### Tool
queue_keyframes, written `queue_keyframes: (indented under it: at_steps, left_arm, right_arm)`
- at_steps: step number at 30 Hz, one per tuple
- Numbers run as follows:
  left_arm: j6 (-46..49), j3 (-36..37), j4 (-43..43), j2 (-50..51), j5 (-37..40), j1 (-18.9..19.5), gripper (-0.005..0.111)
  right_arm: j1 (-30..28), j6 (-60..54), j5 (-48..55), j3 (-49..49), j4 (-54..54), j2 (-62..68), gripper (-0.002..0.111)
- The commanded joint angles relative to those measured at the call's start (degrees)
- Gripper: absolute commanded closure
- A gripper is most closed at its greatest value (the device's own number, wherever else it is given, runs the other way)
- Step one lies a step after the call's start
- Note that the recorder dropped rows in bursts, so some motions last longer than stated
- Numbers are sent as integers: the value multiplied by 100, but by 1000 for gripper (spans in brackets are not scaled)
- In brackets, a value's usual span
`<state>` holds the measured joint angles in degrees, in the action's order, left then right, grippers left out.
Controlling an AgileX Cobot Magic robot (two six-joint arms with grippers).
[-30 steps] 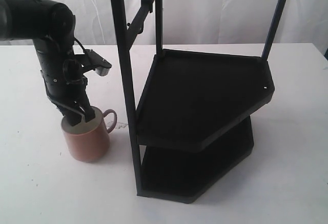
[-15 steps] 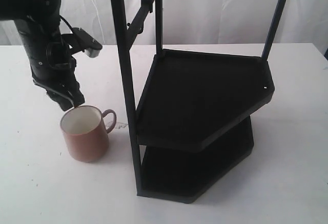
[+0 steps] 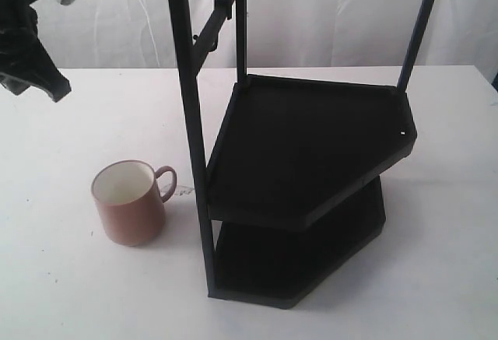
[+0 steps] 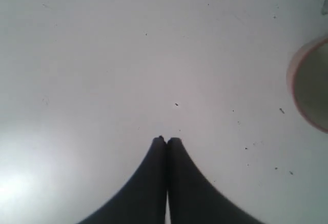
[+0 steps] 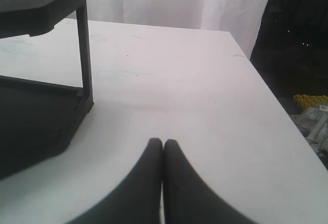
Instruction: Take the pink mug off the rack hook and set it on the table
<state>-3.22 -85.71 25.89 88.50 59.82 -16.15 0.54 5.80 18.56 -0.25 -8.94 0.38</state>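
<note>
Two grippers, each with jaws pressed together, empty: left gripper (image 4: pixel 166 141), right gripper (image 5: pixel 163 142). Mug (image 3: pixel 131 204) stands upright on table (image 3: pixel 70 301), at 9 o'clock of rack (image 3: pixel 311 145); hook (image 3: pixel 211 44) bare. Task apparently done. Since earlier frame, left gripper lifted from mug rim toward 10 o'clock corner; mug unmoved.

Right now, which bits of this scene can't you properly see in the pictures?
Pink mug: in the left wrist view, the picture's edge cuts off all but a slice of rim.
Left hand: in the exterior view, mostly cut off at the top-left corner.
Right hand: absent from the exterior view.
Rack: top cut by the exterior view's upper edge; upper shelf hides most of the lower shelf.
</note>
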Motion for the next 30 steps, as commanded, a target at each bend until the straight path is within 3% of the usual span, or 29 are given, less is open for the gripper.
queue_keyframes:
  at_steps: [1, 9, 13, 17, 21, 26, 30]
  left_arm:
    - [-457, 329, -10, -293, -52, 455, 106]
    - [-1029, 2091, -162, -1104, -1099, 1824, 107]
    - [-1491, 3235, -150, -1886, -2103, 2191, 107]
    - [-2454, 4329, -110, -3122, -3335, 2255, 107]
    - [-2704, 5264, -110, -4520, -4244, 2255, 107]
    - [-2704, 5896, -184, -6218, -4354, 2255, 107]
    - [-2654, 6006, -244, -7750, -3962, 2222, 107]
  right_arm:
    - [8, 18, -46, 25, 6, -38, 108]
    - [8, 18, -46, 25, 6, -38, 108]
    - [8, 18, -46, 25, 6, -38, 108]
    - [8, 18, -46, 25, 6, -38, 108]
    - [8, 18, -46, 25, 6, -38, 108]
    - [8, 18, -46, 25, 6, -38, 108]
    - [8, 18, -46, 25, 6, -38, 108]
